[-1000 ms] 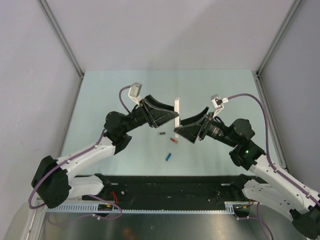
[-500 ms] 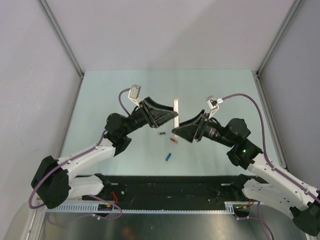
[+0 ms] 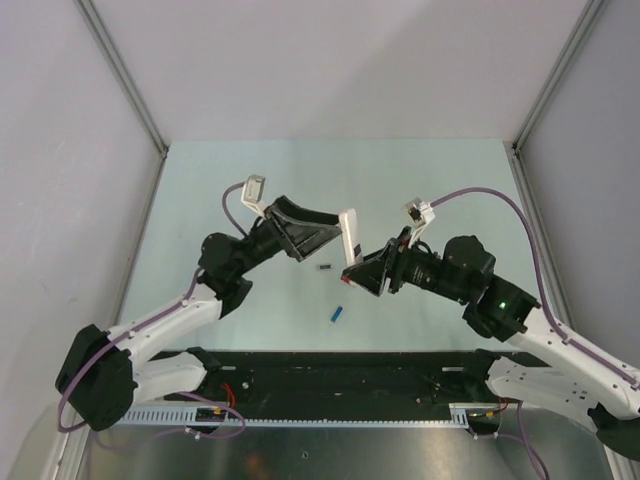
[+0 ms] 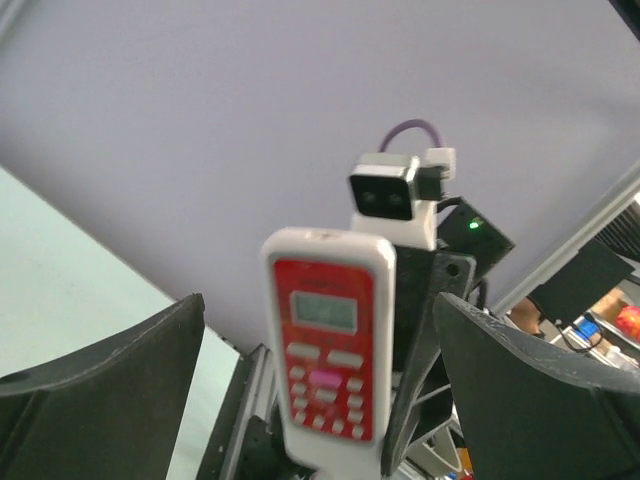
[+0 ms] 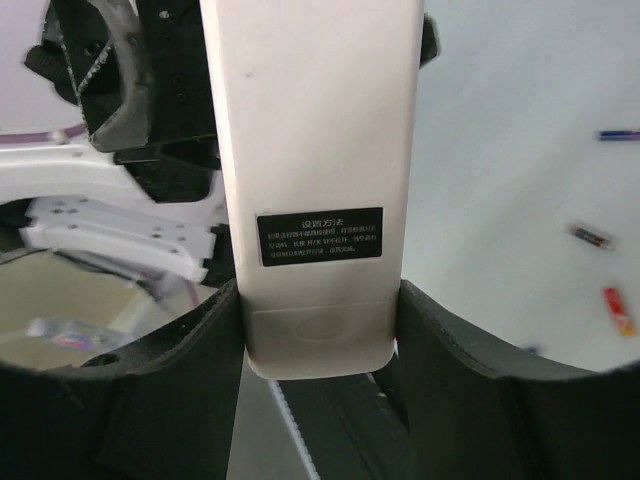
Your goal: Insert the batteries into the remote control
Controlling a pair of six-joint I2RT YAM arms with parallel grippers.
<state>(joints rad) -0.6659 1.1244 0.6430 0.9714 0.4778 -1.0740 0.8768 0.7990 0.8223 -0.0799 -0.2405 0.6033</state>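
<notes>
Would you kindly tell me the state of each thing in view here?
remote control: lifted, upright, back cover apparently on.
left end effector: open, facing the keypad.
right end effector: shut on remote control.
red battery: loose, unloaded.
dark grey battery: loose, unloaded.
purple battery: loose, unloaded.
blue battery: loose, unloaded.

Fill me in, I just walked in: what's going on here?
The right tool grips the remote by its lower end, off the table, plain back toward that wrist camera. The left tool is open around it, not touching, facing the red keypad. A blue battery, a red one, a dark one and a purple one lie loose on the table.
</notes>
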